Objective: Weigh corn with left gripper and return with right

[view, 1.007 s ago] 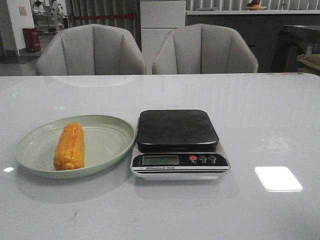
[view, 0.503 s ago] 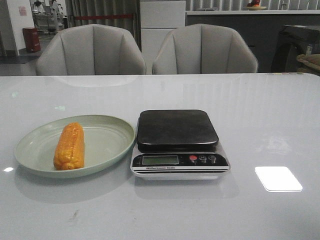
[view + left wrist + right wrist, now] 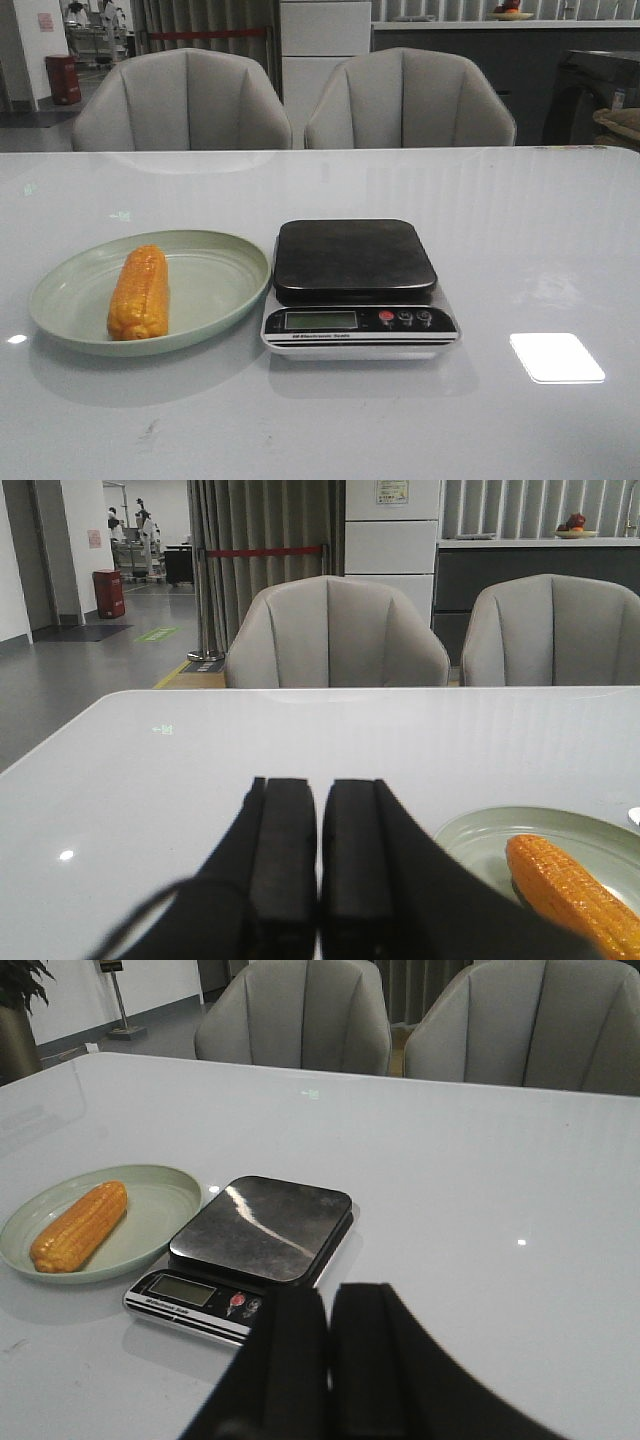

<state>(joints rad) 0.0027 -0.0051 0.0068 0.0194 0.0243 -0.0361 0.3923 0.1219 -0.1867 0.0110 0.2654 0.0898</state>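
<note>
1. One corn cob (image 3: pixel 139 293) lies lengthwise in one pale green oval plate (image 3: pixel 218 291), toward the left edge of the bench (image 3: pixel 540 230), touched by nothing.
2. One digital kitchen scale (image 3: pixel 358 288) sits just beside the plate, near the middle of the bench; its dark platform is bare.
3. The scale's front panel carries one display and three small round buttons, one of them red.
4. The left end effector (image 3: pixel 319 865) hovers near the bench's left side, fingers pressed together, holding nothing; the cob shows close by in its view.
5. The right end effector (image 3: pixel 328 1355) hangs over the near right part of the bench, fingers likewise pressed together and empty.
6. Two grey armchairs (image 3: pixel 182 101) stand behind the far edge.
</note>
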